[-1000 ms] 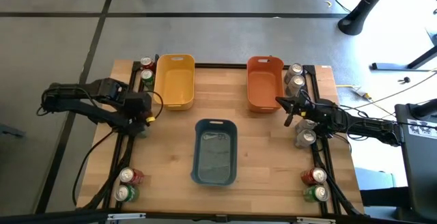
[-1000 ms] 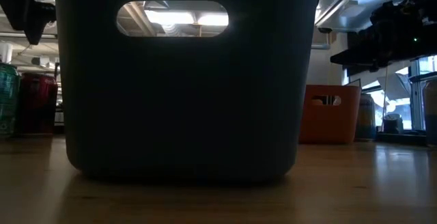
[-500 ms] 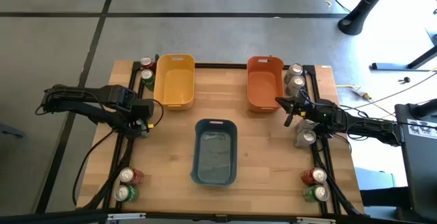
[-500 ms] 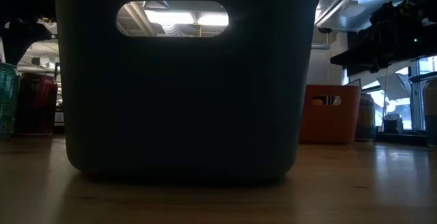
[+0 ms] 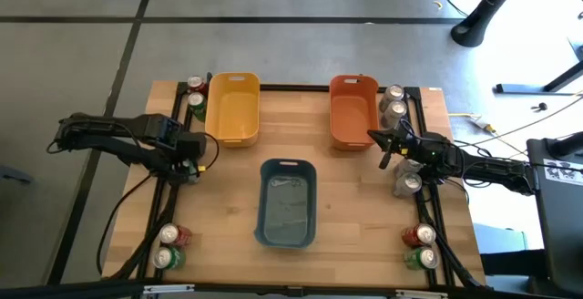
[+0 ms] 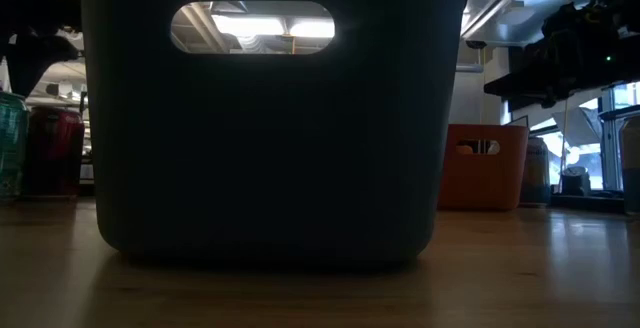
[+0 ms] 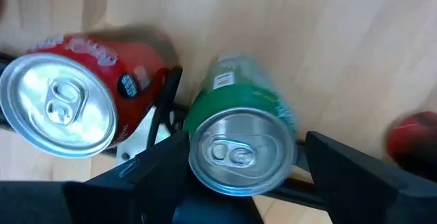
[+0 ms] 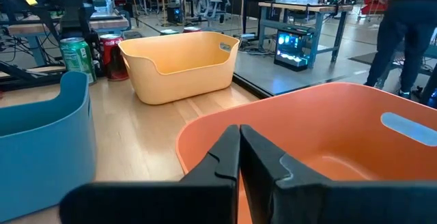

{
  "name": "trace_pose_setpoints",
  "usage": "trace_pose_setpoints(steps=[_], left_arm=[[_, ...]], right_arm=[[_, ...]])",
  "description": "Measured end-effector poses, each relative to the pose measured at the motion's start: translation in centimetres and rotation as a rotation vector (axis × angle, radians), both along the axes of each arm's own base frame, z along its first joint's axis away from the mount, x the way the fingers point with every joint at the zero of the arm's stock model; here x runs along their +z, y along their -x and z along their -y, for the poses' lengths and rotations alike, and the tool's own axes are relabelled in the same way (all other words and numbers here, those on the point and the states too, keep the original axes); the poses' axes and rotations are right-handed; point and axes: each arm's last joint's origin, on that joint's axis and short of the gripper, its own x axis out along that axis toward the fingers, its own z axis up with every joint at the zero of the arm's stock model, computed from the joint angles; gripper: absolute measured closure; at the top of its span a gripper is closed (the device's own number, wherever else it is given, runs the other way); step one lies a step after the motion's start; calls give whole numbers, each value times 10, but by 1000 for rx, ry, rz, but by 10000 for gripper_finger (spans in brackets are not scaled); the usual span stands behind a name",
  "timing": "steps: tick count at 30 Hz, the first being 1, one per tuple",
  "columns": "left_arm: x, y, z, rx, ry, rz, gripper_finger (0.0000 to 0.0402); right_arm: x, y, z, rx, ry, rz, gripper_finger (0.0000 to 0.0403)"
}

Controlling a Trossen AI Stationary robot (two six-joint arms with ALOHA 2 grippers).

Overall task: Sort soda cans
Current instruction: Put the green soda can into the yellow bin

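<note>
Left end effector (image 7: 242, 157) straddling green can (image 7: 240, 138)

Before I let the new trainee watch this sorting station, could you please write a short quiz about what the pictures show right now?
1. True or false: the right gripper has its two dark fingers shut.
2. Which small metal soda can stands between the fingers of the left gripper? A. a red one B. a green one C. a silver-grey one
3. Fill in: ___ rectangular plastic bins stand on the wooden table.

Key
1. True.
2. B, the green soda can.
3. Three: the yellow bin, the orange bin and the blue bin.
</note>
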Motion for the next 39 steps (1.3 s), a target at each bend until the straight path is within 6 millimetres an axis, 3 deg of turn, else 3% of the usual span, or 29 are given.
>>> trace_pose_setpoints(steps=[3, 26, 39], left_arm=[[-9, 2, 0, 15, 0, -36, 121], [-10, -5, 0, 29, -4, 38, 121], [5, -2, -1, 59, -11, 51, 121]], right_arm=[[0, 0, 0, 0, 0, 0, 391], [0, 0, 0, 1, 0, -2, 391], [0, 0, 0, 1, 0, -3, 391]])
